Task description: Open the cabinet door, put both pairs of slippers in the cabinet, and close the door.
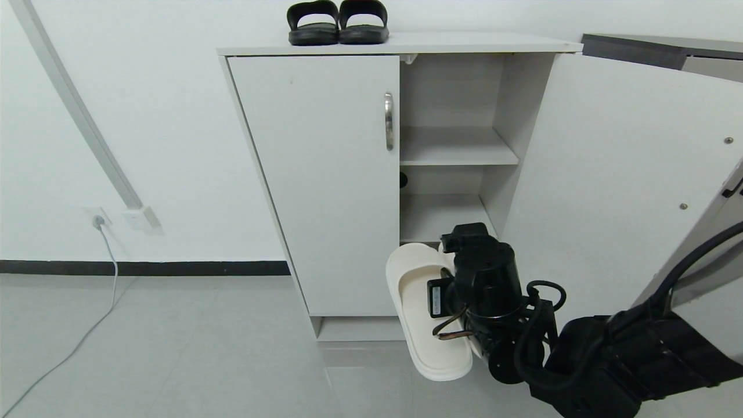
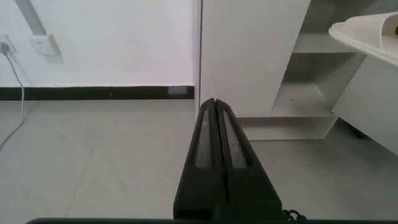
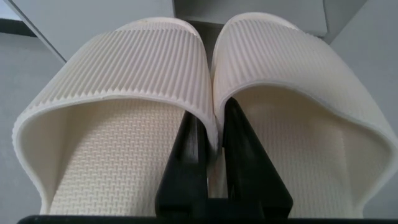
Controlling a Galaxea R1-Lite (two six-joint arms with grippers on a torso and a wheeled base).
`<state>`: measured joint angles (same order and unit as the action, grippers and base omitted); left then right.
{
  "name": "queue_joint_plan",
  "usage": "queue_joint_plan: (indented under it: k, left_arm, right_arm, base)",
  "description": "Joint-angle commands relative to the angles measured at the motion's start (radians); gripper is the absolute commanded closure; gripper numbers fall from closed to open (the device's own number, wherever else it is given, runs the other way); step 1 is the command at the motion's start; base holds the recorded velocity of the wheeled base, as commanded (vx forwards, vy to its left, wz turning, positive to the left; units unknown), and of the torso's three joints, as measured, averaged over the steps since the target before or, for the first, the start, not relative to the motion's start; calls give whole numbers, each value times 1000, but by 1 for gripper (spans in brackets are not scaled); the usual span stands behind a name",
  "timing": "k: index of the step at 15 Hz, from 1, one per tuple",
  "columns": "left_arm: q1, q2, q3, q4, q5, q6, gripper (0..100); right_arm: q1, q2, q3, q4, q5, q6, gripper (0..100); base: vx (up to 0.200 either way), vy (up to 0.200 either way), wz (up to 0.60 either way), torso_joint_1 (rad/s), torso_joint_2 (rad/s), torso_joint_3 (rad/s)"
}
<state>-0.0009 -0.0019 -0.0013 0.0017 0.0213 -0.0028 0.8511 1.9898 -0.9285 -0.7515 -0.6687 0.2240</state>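
My right gripper point(image 3: 214, 118) pinches two white slippers point(image 3: 130, 68), arm low before the open cabinet point(image 1: 313, 174). Two black slippers point(image 1: 338, 23) sit on top. My left gripper point(image 2: 215, 106) is closed, empty.

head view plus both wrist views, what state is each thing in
right cabinet door, open
left cabinet door, shut
white slippers, held together, not yet shelved
black slippers, side by side on the cabinet top
right tool, shut on the white slippers
left tool, shut, empty
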Motion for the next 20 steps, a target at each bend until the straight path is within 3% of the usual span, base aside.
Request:
queue_joint_plan:
  k: [1,20]
  left_arm:
    - [1,2,0,0,0,0,100]
    - [1,2,0,0,0,1,100]
  right_arm:
    - [-4,18,0,-8,0,0,100]
    - [-75,92,-24,-35,-26,-3,100]
  base:
    - [0,0,0,0,0,0]
    - [0,0,0,1,0,-19]
